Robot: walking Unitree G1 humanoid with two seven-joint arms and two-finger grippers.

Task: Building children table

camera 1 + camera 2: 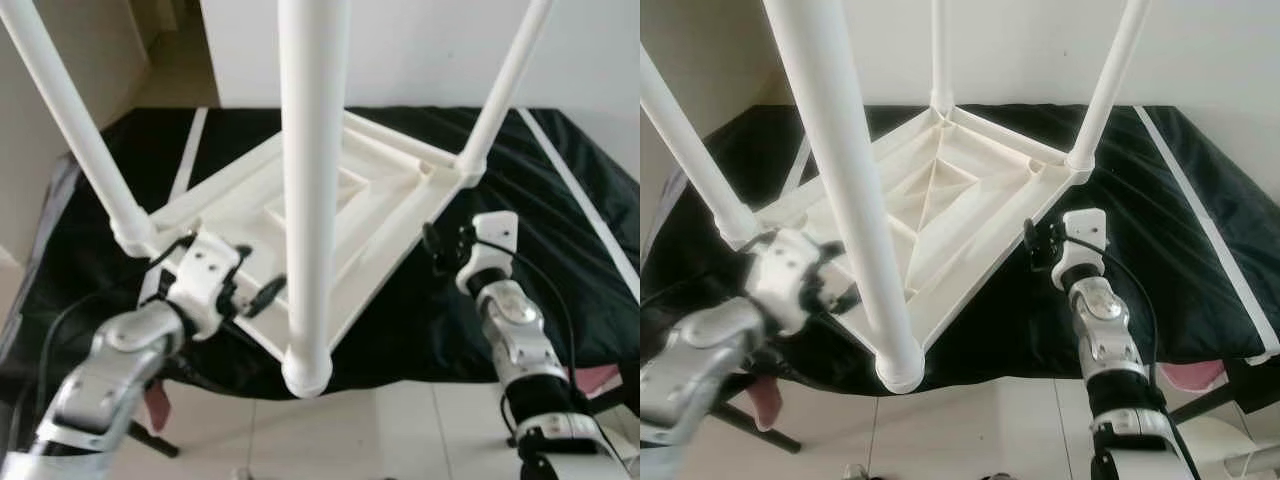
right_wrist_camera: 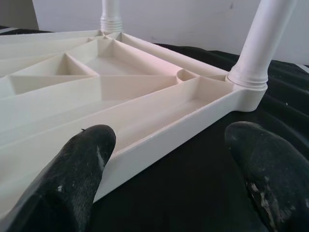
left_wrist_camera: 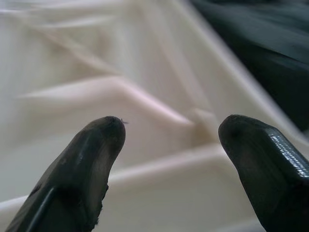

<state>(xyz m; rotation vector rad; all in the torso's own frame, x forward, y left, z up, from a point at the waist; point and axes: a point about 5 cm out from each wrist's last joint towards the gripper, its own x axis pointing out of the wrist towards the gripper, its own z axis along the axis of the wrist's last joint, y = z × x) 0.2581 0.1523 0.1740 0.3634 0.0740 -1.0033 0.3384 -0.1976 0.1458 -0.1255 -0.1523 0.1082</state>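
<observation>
Overhead, four legs (image 1: 845, 190) rise from one upturned tabletop (image 1: 970, 215).

Silver jointed arms (black cables looping alongside) end in white wrist blocks with black-fingered pincers.

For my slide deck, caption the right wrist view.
Open right hand faces the upturned white table lying on black cloth.
</observation>
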